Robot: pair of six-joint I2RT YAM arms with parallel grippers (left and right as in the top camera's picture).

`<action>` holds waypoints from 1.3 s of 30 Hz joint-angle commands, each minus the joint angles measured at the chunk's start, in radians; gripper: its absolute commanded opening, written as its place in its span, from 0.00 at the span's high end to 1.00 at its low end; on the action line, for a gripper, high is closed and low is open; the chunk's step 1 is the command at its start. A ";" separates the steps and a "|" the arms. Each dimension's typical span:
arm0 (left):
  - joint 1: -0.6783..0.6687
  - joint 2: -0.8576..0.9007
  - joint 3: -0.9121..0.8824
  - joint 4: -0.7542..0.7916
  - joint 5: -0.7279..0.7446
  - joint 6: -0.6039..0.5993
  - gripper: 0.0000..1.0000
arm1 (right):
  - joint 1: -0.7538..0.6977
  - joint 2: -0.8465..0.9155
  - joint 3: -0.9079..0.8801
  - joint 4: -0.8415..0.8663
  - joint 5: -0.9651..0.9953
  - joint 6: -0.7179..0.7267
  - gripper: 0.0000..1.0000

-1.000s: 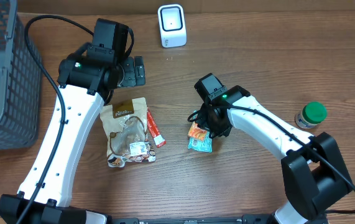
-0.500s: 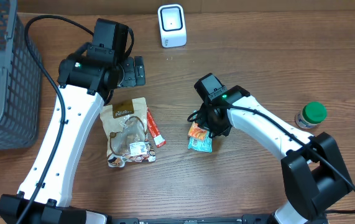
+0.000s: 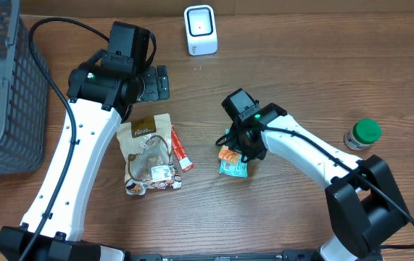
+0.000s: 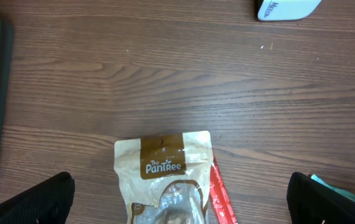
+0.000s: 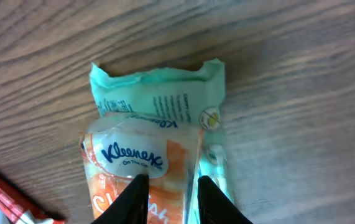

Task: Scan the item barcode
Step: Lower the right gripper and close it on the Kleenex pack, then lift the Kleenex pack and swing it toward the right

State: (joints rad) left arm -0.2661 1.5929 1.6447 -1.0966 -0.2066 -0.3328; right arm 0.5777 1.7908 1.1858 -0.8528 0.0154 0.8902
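Kleenex pack (image 3: 233,161) sits near the middle of the worktop (image 3: 286,80), just right of a red stick (image 3: 180,149) and well nearer than the white scanner (image 3: 200,29) at the far edge. My right tool (image 3: 237,149) is over it, its fingers part open and closing on the near end of the pack; the wrist view shows the orange pack overlapping a mint packet, not yet pinched, logo up. I cannot tell whether the pack is off the wood. My left tool (image 3: 152,81) hangs to the far left of it with its fingers wide apart, holding nothing, above the far end of a tan snack bag (image 3: 148,154). A green-lidded jar (image 3: 362,134) stands far right, a grey basket (image 3: 3,94) far left.
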 commanded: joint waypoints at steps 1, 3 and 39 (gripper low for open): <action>0.004 -0.003 0.013 0.001 -0.010 0.019 0.00 | 0.005 0.005 -0.058 0.034 0.021 0.028 0.73; 0.004 -0.003 0.013 0.001 -0.010 0.019 0.00 | 0.005 0.005 -0.088 0.069 0.011 0.030 0.73; 0.004 -0.003 0.013 0.001 -0.010 0.019 0.00 | -0.395 -0.225 -0.091 0.312 -1.169 -0.525 0.96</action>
State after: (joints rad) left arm -0.2661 1.5929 1.6447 -1.0966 -0.2070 -0.3328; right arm 0.2096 1.5822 1.0973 -0.5720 -0.8623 0.4664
